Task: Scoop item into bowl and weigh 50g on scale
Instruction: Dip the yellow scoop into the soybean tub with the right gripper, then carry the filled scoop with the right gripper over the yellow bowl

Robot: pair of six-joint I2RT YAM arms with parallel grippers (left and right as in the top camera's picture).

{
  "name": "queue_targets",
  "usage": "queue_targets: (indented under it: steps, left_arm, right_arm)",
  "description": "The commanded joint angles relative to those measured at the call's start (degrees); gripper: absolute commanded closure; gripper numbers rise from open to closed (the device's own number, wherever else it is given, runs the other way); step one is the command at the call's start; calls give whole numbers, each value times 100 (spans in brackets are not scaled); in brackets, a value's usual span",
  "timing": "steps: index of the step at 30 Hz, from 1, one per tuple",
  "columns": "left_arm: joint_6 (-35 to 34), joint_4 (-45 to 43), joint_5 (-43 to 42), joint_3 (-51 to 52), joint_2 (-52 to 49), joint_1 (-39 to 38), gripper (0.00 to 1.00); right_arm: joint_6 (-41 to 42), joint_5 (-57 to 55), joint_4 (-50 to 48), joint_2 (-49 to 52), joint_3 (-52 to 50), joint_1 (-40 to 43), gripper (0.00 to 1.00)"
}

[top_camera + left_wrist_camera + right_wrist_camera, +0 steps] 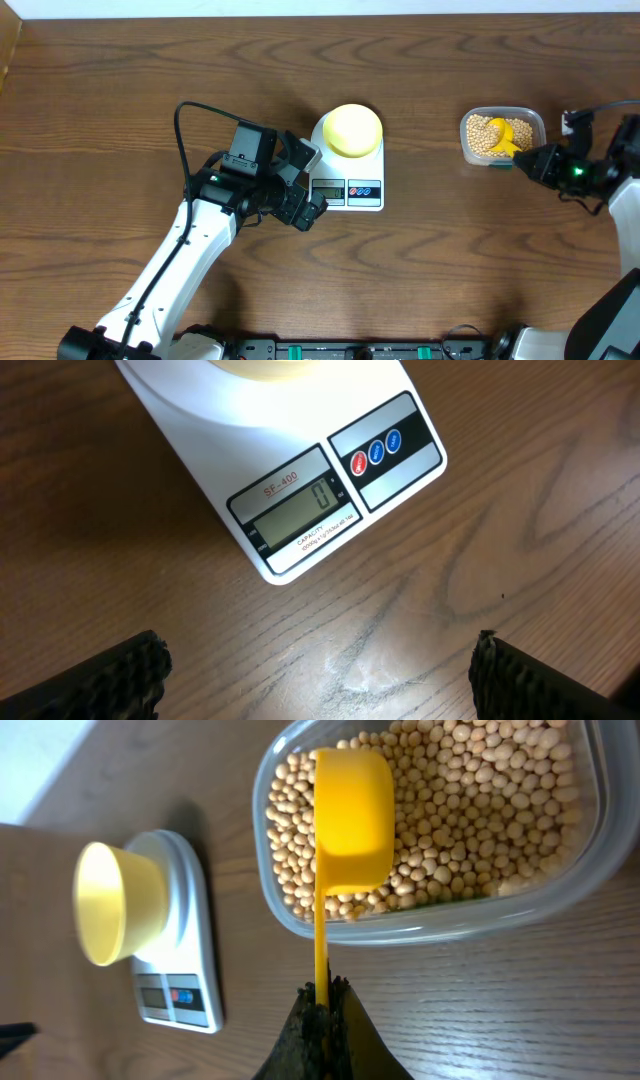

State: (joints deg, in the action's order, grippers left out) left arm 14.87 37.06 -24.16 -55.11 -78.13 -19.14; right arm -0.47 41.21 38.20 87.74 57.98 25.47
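Observation:
The white scale (345, 188) stands mid-table with the pale-yellow bowl (352, 130) on it; the bowl looks empty in the right wrist view (108, 903). The scale's display (296, 510) reads 0. Tan beans (483, 134) fill a clear plastic tub (534, 122) at the right. My right gripper (323, 990) is shut on the handle of a bright yellow scoop (352, 815), whose cup sits over the beans (480, 810). My left gripper (320, 670) is open and empty over bare wood, just in front of the scale's left front corner (300, 205).
The wood table (120, 100) stretches wide to the left and front. The tub's near wall (440, 925) lies between my right gripper and the beans. The scale's red and blue buttons (376, 451) face the front.

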Motion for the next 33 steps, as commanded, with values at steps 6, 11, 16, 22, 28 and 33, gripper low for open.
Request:
queue_targets:
  steps: [6, 11, 16, 22, 28, 33]
  left_arm:
    - [55, 2, -111, -9, -48, 15, 2]
    - [55, 2, -111, -9, -48, 15, 2]
    - [55, 2, -111, -9, -48, 15, 2]
    - [55, 2, -111, -9, -48, 15, 2]
    - [55, 2, -111, -9, -48, 15, 2]
    - [55, 2, -111, -9, -48, 15, 2]
  right_arm:
    - [-63, 1620, -66, 13, -160, 767, 99]
    - [181, 1639, -72, 13, -160, 1060, 99]
    - [365, 1941, -68, 13, -160, 1233, 99]
    - [627, 2806, -72, 13, -160, 1307, 99]
    - [1117, 3241, -68, 13, -160, 1246, 99]
    - [1298, 3674, -48, 13, -160, 992, 99]
